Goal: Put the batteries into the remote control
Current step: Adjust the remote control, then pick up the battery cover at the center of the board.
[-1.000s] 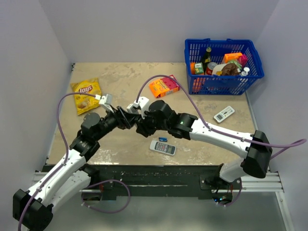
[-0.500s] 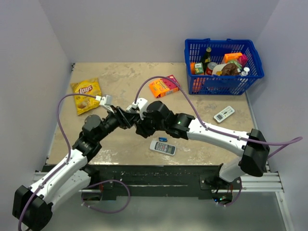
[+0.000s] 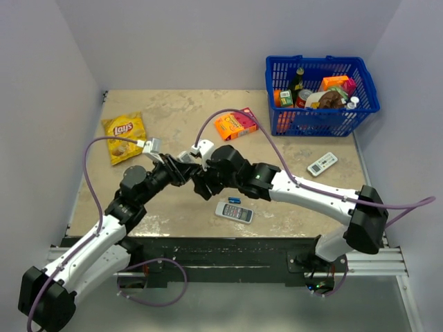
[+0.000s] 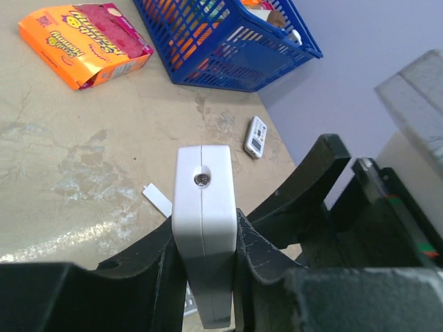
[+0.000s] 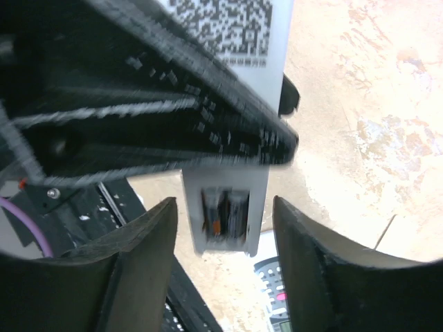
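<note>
- table (image 3: 173, 117): one, beige mottled top, bearing everything loose below.
- arms: two, white and black, meeting over mid-table; left arm (image 3: 104, 232), right arm (image 3: 315, 197).
- basket (image 3: 325, 123): one, blue plastic mesh, far right corner, crammed with groceries incl. one dark bottle (image 3: 299, 77); total count unclear, labels too small to read.
- bag (image 3: 123, 136): one, yellow, reads "Lay's", flat at far left.
- box (image 3: 235, 124): one, orange with pink end, flat, just left of basket; print too blurred to read.
- remote (image 4: 202, 187): one, slim white stick, up off table between the arms; small screw hole in end facing left wrist camera; QR label (image 5: 232, 24) on back, code only, no readable text; bay at other end open.
- left gripper (image 4: 204, 238): clenched on remote, one finger pressed to each long side.
- right gripper (image 5: 223, 206): released, fingers (image 5: 138, 263) spread either side of remote's open end, clear gap each side, touching nothing.
- other remotes: two, flat on table, making three in all; button remote (image 3: 234, 212) near front edge below the arms, display remote (image 3: 322, 163) at right, nearer than basket; writing illegible.
- strip (image 4: 158, 200): one, small, white, flat on table.
- batteries (image 5: 225, 216): two, dark, side by side inside remote's open bay; orange mark on one, no brand legible.
- blue items (image 3: 234, 200): two small batteries, side by side, just behind button remote.
</note>
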